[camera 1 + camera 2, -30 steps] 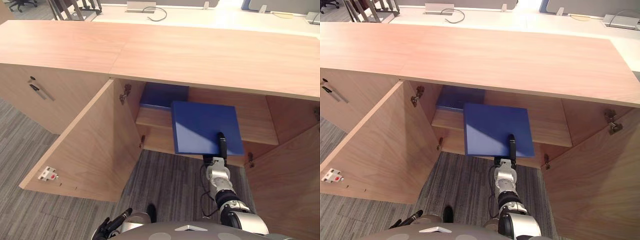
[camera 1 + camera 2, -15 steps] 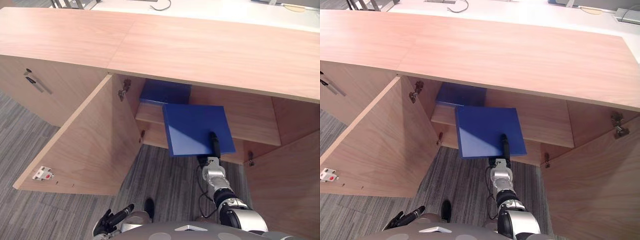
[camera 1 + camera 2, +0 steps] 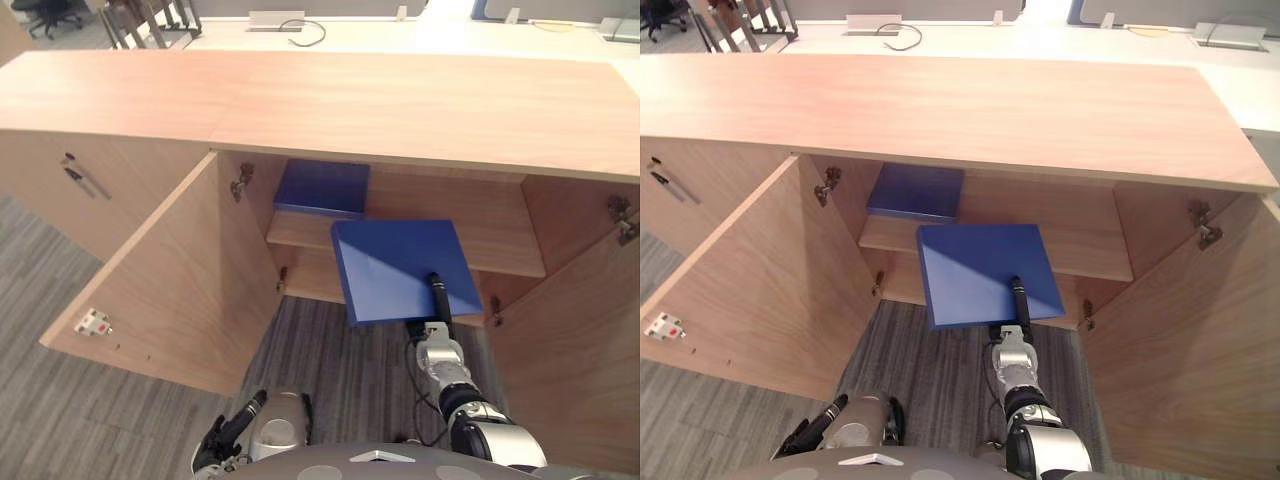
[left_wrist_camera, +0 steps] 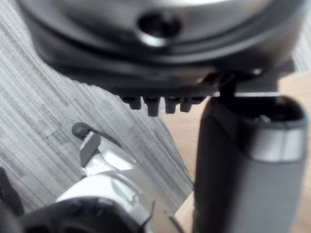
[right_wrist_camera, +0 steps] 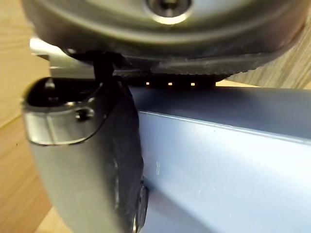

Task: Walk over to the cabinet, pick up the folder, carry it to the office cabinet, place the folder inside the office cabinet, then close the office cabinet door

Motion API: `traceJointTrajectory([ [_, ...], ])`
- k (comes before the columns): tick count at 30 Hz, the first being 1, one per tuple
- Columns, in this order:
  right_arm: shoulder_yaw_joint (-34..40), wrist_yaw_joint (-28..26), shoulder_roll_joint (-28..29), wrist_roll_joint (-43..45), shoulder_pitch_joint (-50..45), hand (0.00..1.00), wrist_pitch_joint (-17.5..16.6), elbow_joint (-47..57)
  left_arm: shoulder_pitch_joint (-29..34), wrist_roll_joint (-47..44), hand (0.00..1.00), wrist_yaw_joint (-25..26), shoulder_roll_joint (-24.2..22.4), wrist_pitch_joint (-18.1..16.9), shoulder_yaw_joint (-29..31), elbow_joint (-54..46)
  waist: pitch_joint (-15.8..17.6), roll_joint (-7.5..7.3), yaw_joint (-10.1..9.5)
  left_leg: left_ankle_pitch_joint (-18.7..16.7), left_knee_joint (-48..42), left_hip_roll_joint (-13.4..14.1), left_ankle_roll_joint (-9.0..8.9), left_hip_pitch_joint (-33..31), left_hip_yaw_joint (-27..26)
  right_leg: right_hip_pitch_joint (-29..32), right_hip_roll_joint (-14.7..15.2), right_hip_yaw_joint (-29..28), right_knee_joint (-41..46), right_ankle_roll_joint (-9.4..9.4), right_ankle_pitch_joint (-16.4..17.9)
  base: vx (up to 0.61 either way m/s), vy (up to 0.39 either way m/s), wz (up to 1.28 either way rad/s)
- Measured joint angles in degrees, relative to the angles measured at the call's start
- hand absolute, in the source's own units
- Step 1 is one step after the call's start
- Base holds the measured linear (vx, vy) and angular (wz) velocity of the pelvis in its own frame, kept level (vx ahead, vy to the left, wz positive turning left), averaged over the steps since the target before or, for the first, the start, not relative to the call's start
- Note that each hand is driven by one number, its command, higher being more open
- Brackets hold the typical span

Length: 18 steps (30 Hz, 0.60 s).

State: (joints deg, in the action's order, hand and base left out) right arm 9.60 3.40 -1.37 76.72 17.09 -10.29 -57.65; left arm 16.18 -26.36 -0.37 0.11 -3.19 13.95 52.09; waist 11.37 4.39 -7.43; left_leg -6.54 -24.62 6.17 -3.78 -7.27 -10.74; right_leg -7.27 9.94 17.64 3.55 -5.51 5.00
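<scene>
Grey carpet lies before the office cabinet, whose doors stand open. The right hand pinches the blue folder flat over the shelf edge, at 5 o'clock from a second folder. At 7 o'clock, the left hand hangs loose.

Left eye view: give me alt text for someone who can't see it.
The robot's right hand pinches a blue folder, thumb on top, holding it flat at the shelf of the open wooden cabinet. A second blue folder lies further back on that shelf, both doors stand open, and the left hand hangs low.
</scene>
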Motion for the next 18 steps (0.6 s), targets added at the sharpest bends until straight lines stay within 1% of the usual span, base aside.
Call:
traceJointTrajectory([
  [1, 0.0, 0.0, 0.1, 0.0, 0.0, 0.00, 0.1, 0.0, -0.1, 0.0, 1.00, 0.0, -0.1, -0.1, 0.2, 0.1, 0.1, -0.10, -0.02, 0.0, 0.5, -0.1, 0.01, -0.1, 0.0, 0.2, -0.1, 0.0, -0.4, -0.05, -0.2, 0.02, 0.065, -0.08],
  [2, -0.1, 0.0, 0.3, -0.1, -0.4, 0.00, 0.3, 0.0, -0.3, 0.0, 1.00, 0.0, -0.1, -0.1, 0.5, 0.3, 0.2, -0.37, -0.28, 0.0, 0.8, -0.2, 0.01, -0.2, 0.1, 0.0, -0.1, 0.1, -1.3, -0.12, -1.2, 0.01, 0.047, 0.04],
  [4, -0.1, 0.0, 0.5, -1.7, -1.0, 0.00, 0.9, -0.1, -0.2, -0.1, 1.00, 0.1, -0.5, 0.1, 0.7, 0.8, 0.3, -0.29, -0.38, 0.0, 0.7, -0.4, 0.01, 0.4, 0.1, -1.6, -0.2, 0.3, -3.2, -0.32, -2.4, 0.01, 0.020, 0.03],
  [6, -1.4, -0.1, 0.8, -2.2, -1.1, 0.00, 1.6, -0.2, -0.2, 0.0, 1.00, 0.2, -0.7, 0.2, 0.7, 1.4, 0.2, 0.40, -0.36, -0.1, 3.1, -0.7, 0.10, 2.8, 0.1, -3.4, -0.7, 0.1, -5.8, -0.78, -4.2, -0.01, 0.014, -0.07],
  [9, -1.8, -0.2, 1.3, -2.1, -1.1, 0.00, 1.6, -0.2, -0.3, 0.0, 1.00, 0.1, -1.2, 0.2, 0.7, 1.3, -0.3, 1.07, -0.36, -0.2, 8.4, -0.7, 0.47, 4.7, 0.4, -3.8, -1.7, 0.1, -7.9, -0.53, -5.5, 0.00, -0.007, -0.03],
  [11, -1.8, -0.2, 1.3, -2.1, -1.4, 0.00, 1.6, -0.2, -0.3, 0.0, 1.00, 0.2, -1.2, 0.2, 0.7, 1.3, -0.3, 1.05, -0.38, 0.1, 9.2, -0.6, 0.79, 4.7, 0.4, -3.7, -1.9, 0.1, -7.9, -0.53, -5.9, 0.00, 0.000, 0.00],
  [18, -1.8, -0.2, 1.1, -2.1, -3.7, 0.00, 1.4, 0.3, -0.1, 0.3, 1.00, 0.2, -0.8, 0.2, 0.5, 1.5, -1.2, 0.53, -0.40, 0.6, 11.4, -1.0, 0.81, 4.9, 0.1, -2.6, -2.0, -0.4, -8.0, -0.56, -5.9, 0.00, -0.002, -0.03],
])
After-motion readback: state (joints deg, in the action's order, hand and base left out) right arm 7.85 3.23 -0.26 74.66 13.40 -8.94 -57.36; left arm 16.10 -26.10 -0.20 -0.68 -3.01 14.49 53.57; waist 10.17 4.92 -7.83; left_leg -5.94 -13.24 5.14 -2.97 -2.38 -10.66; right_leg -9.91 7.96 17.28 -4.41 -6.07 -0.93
